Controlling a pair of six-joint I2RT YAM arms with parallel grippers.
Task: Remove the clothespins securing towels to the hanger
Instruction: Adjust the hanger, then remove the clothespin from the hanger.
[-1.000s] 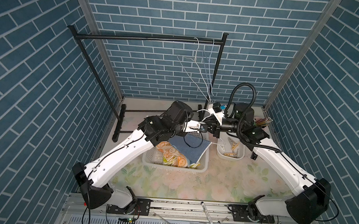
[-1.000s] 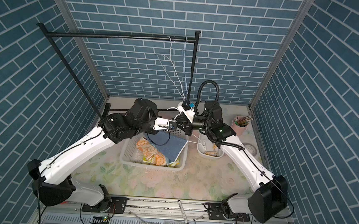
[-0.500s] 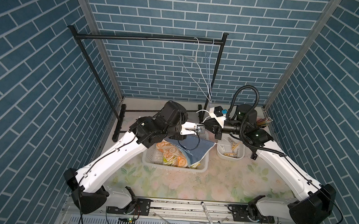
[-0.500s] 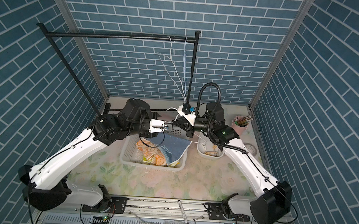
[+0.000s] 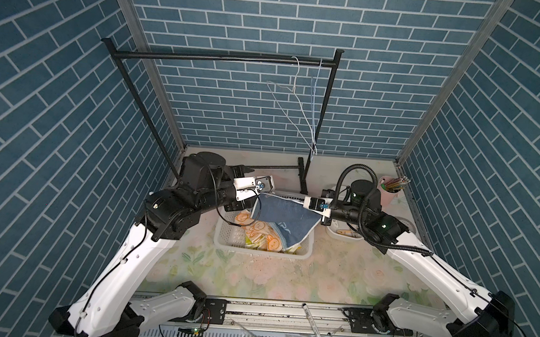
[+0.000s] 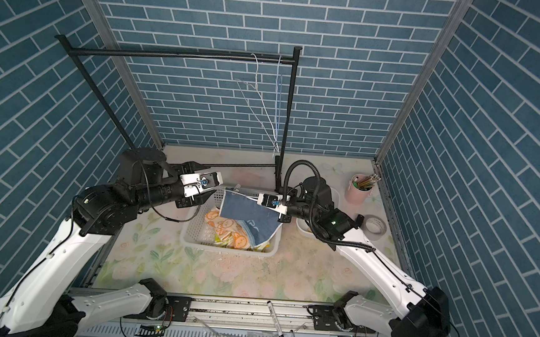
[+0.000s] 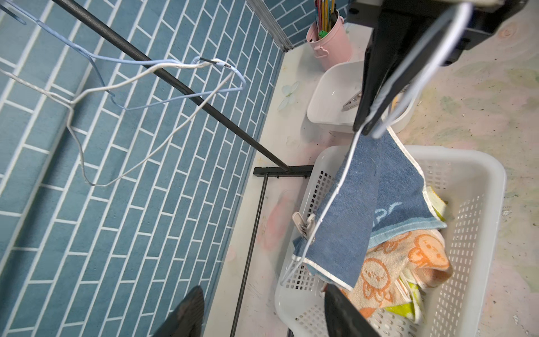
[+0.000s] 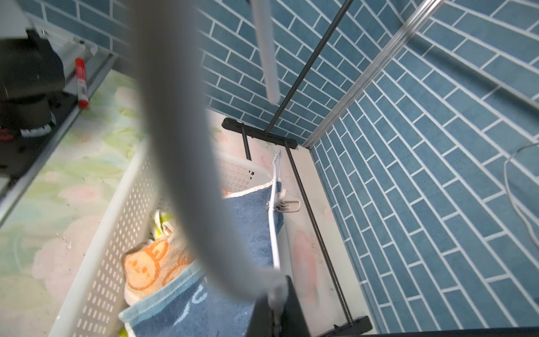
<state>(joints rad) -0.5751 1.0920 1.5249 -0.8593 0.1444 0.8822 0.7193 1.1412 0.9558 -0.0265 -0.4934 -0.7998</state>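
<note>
Blue-brick walls (image 5: 272, 29): right gripper (image 7: 367, 128) tight on white hanger (image 7: 335, 192) (blue towel (image 7: 350, 221) under one clothespin (image 7: 303, 224)), left gripper (image 7: 264, 289) wide

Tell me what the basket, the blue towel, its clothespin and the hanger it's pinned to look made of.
Basket: white moulded plastic, slightly glossy, walls pierced with regular slots.
Blue towel: likely cotton terry, matte, fuzzy pile, pale bound edge.
Clothespin: seemingly pale plastic, smooth, no wood grain visible.
Hanger: thin wire, apparently white-coated, smooth.

right pincer (image 8: 277, 303): clamped on hanger (image 8: 274, 227) | clothespin (image 8: 287, 205): pins blue towel (image 8: 248, 221) to hanger
</note>
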